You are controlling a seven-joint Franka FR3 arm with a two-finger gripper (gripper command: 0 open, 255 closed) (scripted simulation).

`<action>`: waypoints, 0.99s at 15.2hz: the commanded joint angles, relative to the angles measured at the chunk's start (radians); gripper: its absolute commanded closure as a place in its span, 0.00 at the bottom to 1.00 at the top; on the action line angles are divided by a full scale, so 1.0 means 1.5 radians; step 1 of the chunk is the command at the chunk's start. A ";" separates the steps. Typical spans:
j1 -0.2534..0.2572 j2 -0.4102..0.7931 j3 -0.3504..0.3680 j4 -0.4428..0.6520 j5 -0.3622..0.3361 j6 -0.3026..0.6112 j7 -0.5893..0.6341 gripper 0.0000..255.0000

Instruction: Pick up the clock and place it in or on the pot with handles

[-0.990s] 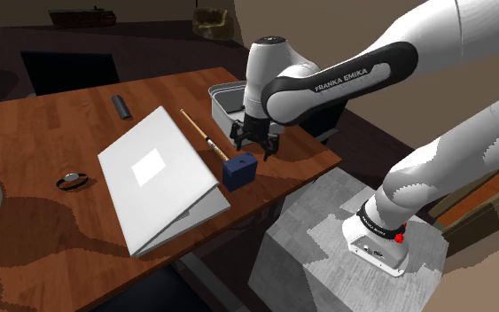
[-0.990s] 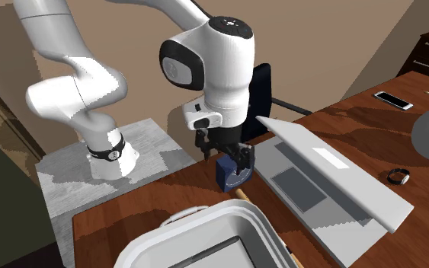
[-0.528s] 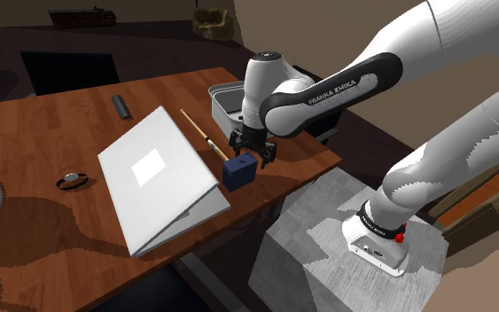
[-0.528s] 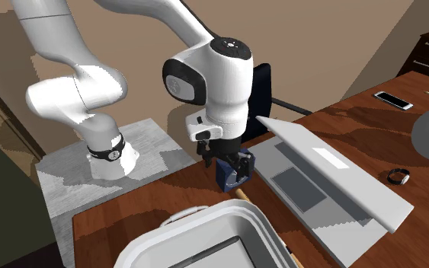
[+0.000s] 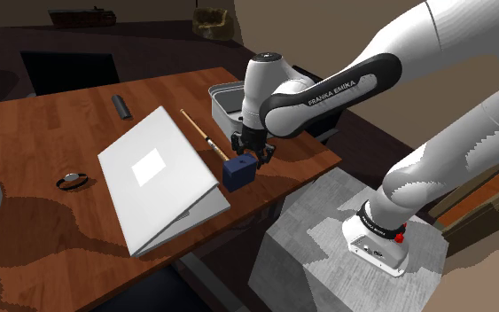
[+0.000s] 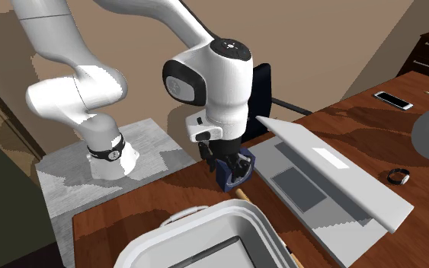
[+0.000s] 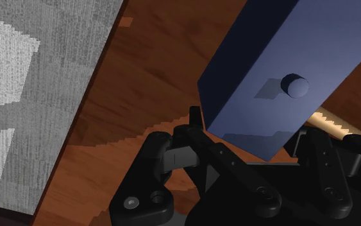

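Clock (image 7: 268,58) between clasping fingers (image 7: 320,153), wrist view; pot (image 6: 205,228) handle, second exterior view

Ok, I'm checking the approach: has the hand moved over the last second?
Yes. In the shoulder view the hand has dropped lower against the pot behind it, down onto the clock.

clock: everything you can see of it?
The clock is a plain dark blue box with a small round knob on one face; a round dial shows on another. It stands on the wooden table near the edge, between the laptop and the pale pot. The claw clasps its sides with black fingers.
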 commanded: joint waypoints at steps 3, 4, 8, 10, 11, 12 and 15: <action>0.000 0.000 0.000 0.000 0.000 0.000 0.000 1.00; 0.000 0.000 0.000 0.000 0.000 0.000 0.000 1.00; 0.000 0.000 0.000 0.000 0.000 0.000 0.000 1.00; 0.003 -0.015 -0.005 0.008 0.007 -0.021 -0.006 1.00; 0.004 -0.022 -0.007 0.012 0.010 -0.031 -0.009 1.00; 0.005 -0.028 -0.010 0.016 0.013 -0.042 -0.011 1.00; 0.008 -0.047 -0.017 0.030 0.020 -0.073 -0.018 1.00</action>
